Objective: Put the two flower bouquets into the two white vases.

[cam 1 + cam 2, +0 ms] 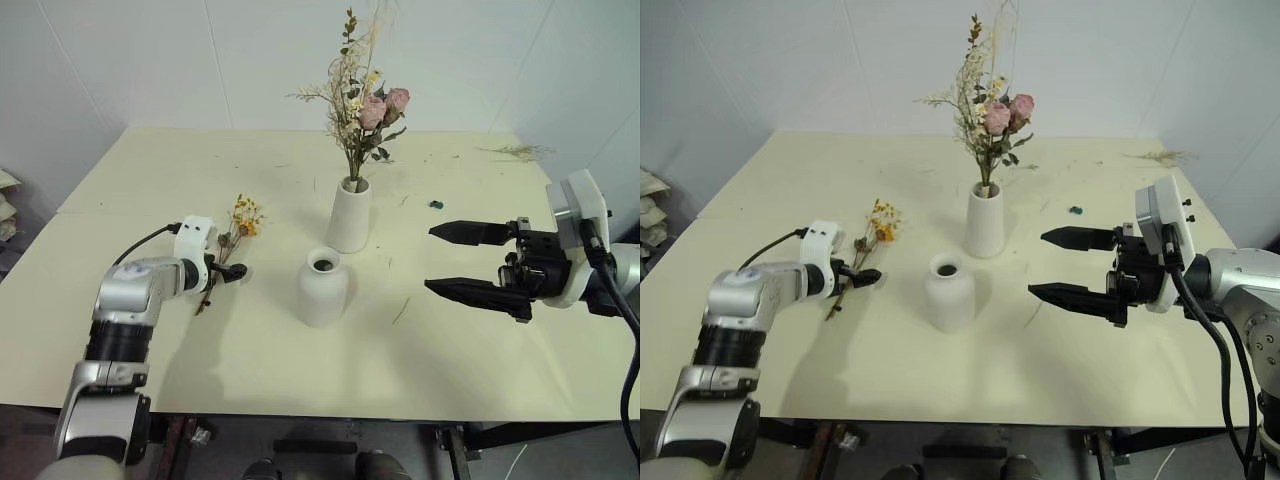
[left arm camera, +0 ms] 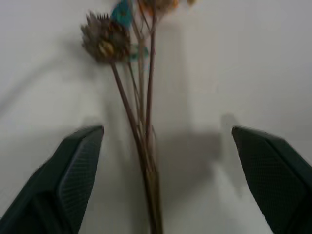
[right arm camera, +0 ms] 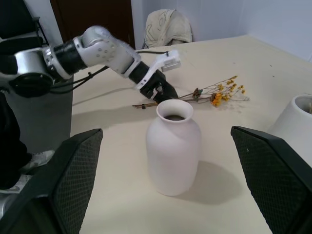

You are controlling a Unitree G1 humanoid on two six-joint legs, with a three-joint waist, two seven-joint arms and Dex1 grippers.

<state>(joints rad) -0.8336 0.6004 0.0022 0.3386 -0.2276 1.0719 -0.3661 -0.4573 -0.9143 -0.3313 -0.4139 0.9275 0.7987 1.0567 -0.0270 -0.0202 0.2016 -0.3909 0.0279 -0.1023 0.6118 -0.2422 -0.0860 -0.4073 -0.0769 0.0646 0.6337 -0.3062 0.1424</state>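
- No text, label, brand, number or sign can be read anywhere in these views.

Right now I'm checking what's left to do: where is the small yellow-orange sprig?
The yellow-orange sprig lies flat on the table's left side, left of the empty short vase, its stems between the open left gripper's fingers.
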